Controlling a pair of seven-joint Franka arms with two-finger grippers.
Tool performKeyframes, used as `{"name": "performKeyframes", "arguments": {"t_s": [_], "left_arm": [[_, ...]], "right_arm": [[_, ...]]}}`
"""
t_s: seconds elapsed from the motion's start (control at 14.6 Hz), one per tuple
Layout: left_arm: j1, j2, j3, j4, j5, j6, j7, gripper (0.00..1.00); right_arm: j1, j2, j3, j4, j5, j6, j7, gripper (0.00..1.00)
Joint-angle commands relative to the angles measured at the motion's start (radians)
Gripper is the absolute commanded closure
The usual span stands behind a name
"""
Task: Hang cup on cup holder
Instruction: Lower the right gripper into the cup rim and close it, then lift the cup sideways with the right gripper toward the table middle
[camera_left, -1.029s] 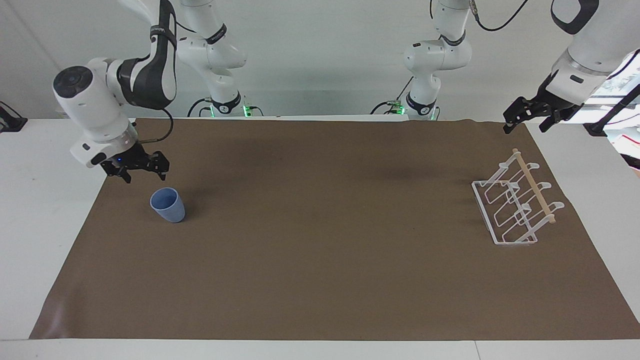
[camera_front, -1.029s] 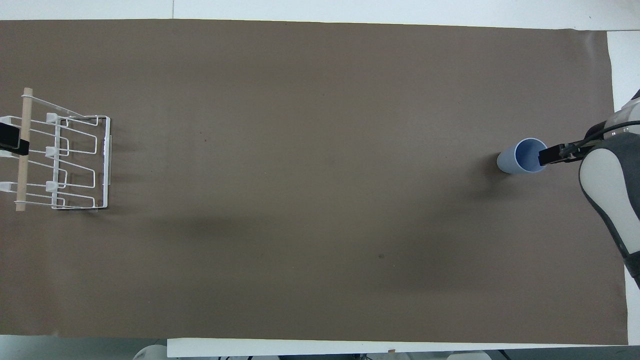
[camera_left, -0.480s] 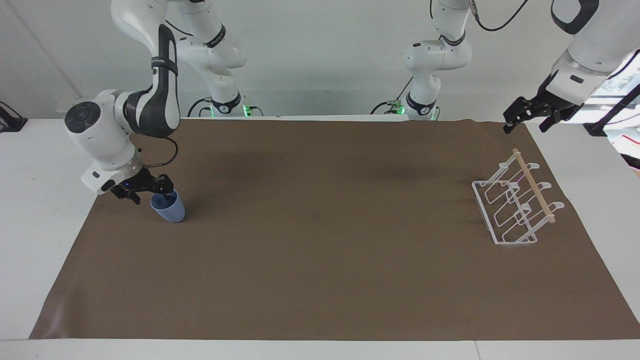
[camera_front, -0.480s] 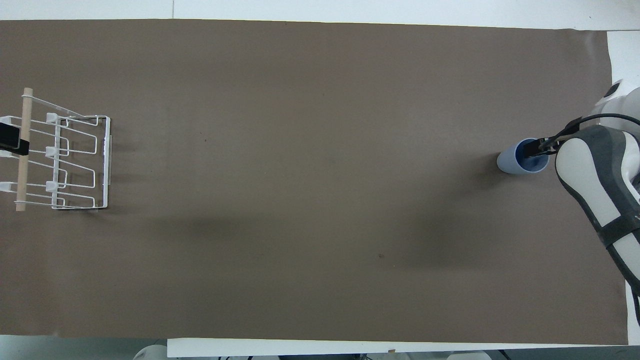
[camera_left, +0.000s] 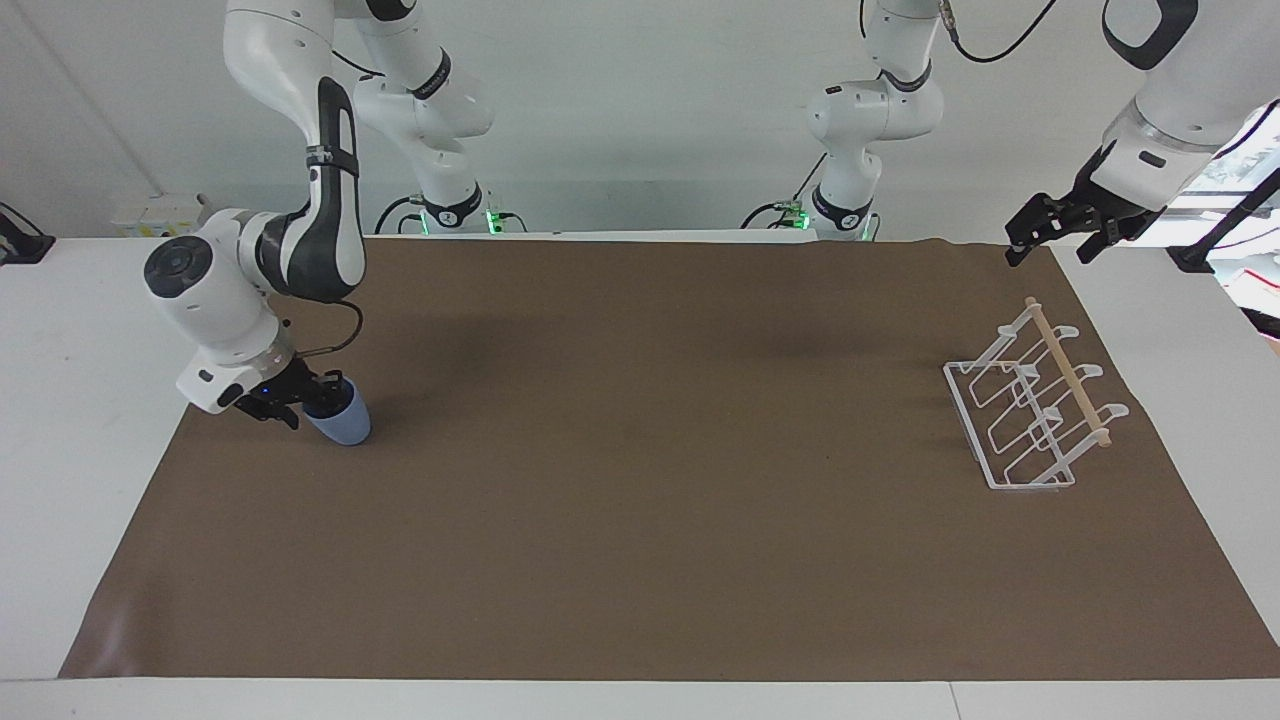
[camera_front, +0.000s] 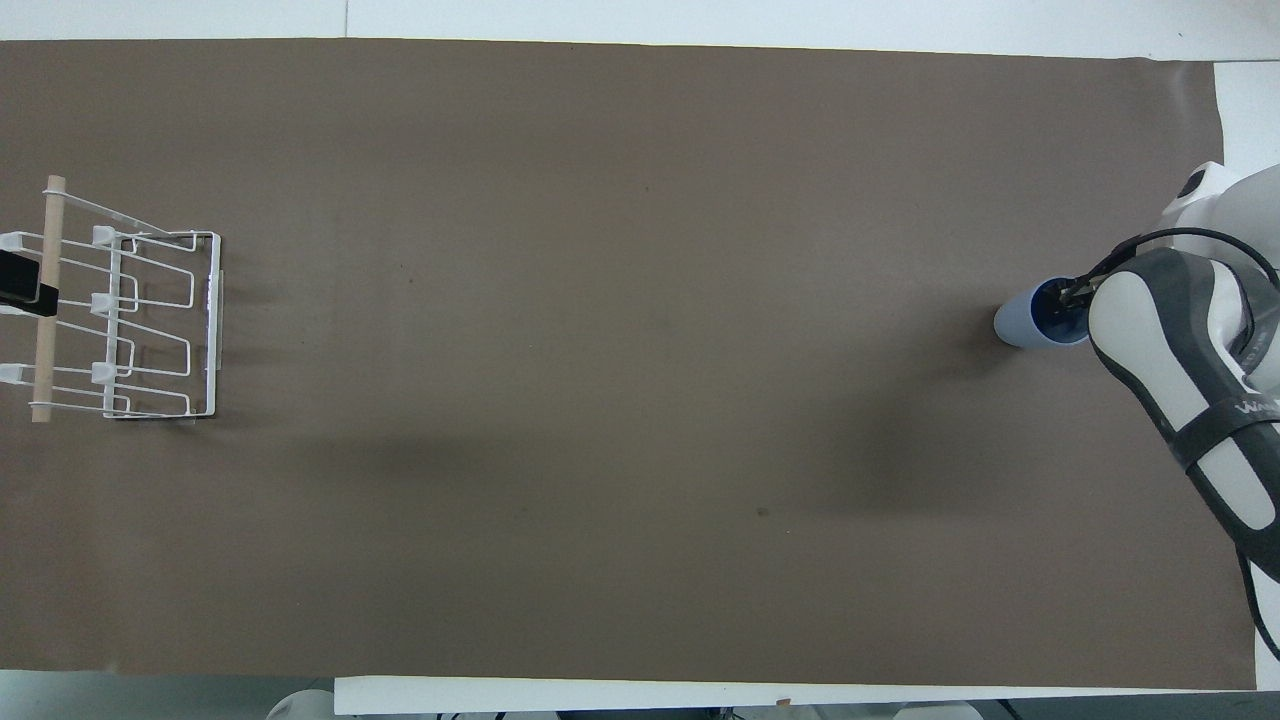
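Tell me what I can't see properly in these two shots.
- Right gripper: its grip on the cup is unreadable in the facing view; in the overhead view its own arm covers it.
- Left gripper: cut by the overhead view's edge beside the cup holder.

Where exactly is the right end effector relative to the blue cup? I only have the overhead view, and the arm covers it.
Observer: The right end effector is down at the rim of the blue cup, on the side toward the right arm's end of the table.
Operator: Is the cup off the mat?
Observer: No, its base rests on the brown mat.
Operator: And the left one? I only see a black tip over the rack.
Observer: The left end effector hangs open, raised well clear of the cup holder, waiting.
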Motion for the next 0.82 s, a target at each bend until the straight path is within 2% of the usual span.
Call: {"name": "performKeyframes", "arguments": {"t_s": [0.0,0.21,0.34,0.41,0.55,0.69,0.75], "left_arm": [[0.002,-0.009,0.003,-0.003,0.01,-0.012,0.004,0.0],[0.002,-0.01,0.003,-0.003,0.013,-0.009,0.006,0.0],[0.006,-0.018,0.003,-0.009,0.016,-0.015,0.004,0.0],[0.006,-0.018,0.003,-0.013,0.022,-0.009,-0.009,0.0],[-0.003,-0.019,0.001,-0.023,0.025,-0.006,-0.137,0.0],[-0.04,-0.027,-0.005,-0.035,0.025,0.008,-0.26,0.0],[-0.053,-0.026,-0.005,-0.032,0.016,0.014,-0.323,0.0]], "right_arm": [[-0.016,-0.002,0.009,0.007,0.023,-0.022,-0.033,1.0],[-0.011,-0.002,0.011,0.037,0.023,-0.074,-0.048,1.0],[-0.004,-0.016,0.023,0.1,0.032,-0.175,-0.093,1.0],[-0.005,-0.025,0.047,0.147,0.078,-0.24,-0.093,1.0],[-0.001,-0.025,0.063,0.218,0.275,-0.349,-0.093,1.0],[0.027,-0.028,0.079,0.209,0.502,-0.368,-0.085,1.0],[0.065,-0.031,0.08,0.205,0.573,-0.368,-0.079,1.0]]}}
